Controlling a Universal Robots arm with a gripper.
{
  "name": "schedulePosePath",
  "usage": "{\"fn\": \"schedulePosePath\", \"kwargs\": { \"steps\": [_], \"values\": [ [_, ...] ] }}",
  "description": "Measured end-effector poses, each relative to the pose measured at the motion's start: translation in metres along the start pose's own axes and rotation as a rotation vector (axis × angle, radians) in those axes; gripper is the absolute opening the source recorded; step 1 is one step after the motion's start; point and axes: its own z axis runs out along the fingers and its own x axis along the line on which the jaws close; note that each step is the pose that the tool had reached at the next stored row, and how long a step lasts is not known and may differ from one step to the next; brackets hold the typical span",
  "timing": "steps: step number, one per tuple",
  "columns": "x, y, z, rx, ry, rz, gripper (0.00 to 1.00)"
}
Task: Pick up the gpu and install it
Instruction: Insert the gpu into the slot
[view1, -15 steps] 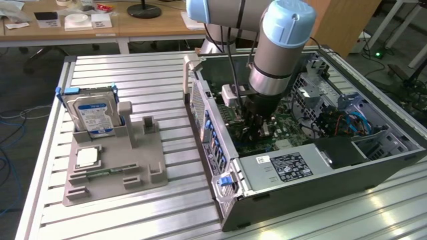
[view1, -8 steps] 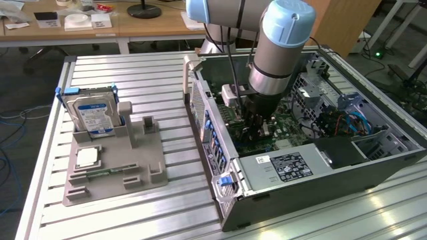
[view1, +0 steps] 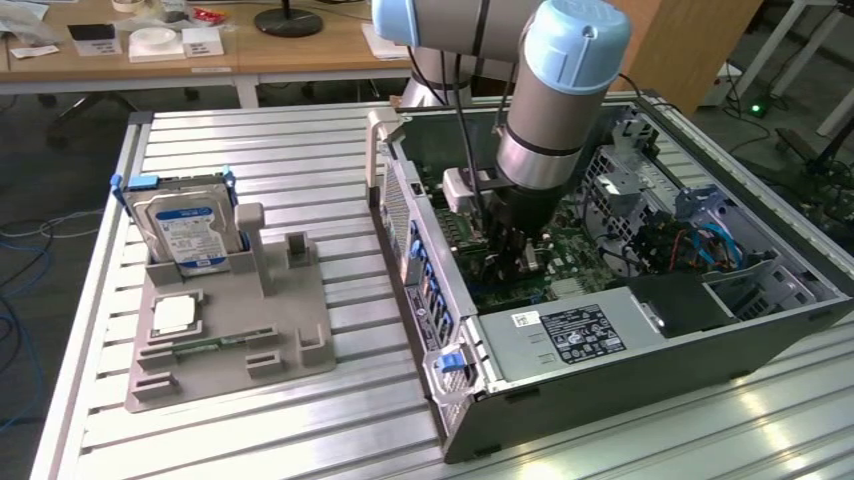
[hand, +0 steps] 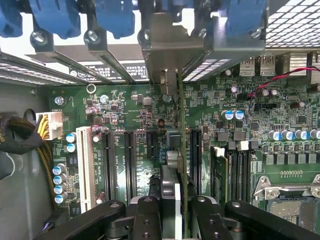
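Jaws pinched on the gpu (hand: 176, 165): gripper (hand: 175, 210) at the lower centre of the wrist frame, black fingers (hand: 147, 212) either side of the card, which stands on edge over the green motherboard (hand: 280, 125) among the black expansion slots (hand: 129, 160). Card's metal bracket (hand: 170, 47) reaches the case's rear wall beside blue clips. Exterior frame: arm (view1: 554, 110) lowered into the open computer case (view1: 747, 330), centre right. Grey fixture (view1: 220, 330), centre left, carries a hard drive (view1: 180, 225).

Silver hard drive (view1: 187, 228) upright in grey holder tray (view1: 227, 335); open computer case (view1: 747, 330) at exterior view's right.
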Motion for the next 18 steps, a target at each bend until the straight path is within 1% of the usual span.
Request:
{"fn": "schedulePosePath", "kwargs": {
  "steps": [2,11,13,15,18],
  "values": [
    [-0.0015,0.0001,0.0,-0.0001,0.001,0.0,0.28],
    [-0.0019,0.0,0.0004,0.0002,0.0005,0.0,0.28],
    [-0.0019,0.0,0.0029,0.0007,0.0001,0.0,0.28],
    [-0.0017,0.0002,0.005,-0.0001,0.0019,0.0,0.28],
    [-0.0017,0.0005,0.0057,0.0001,0.0009,0.0,0.28]
  ]
}}
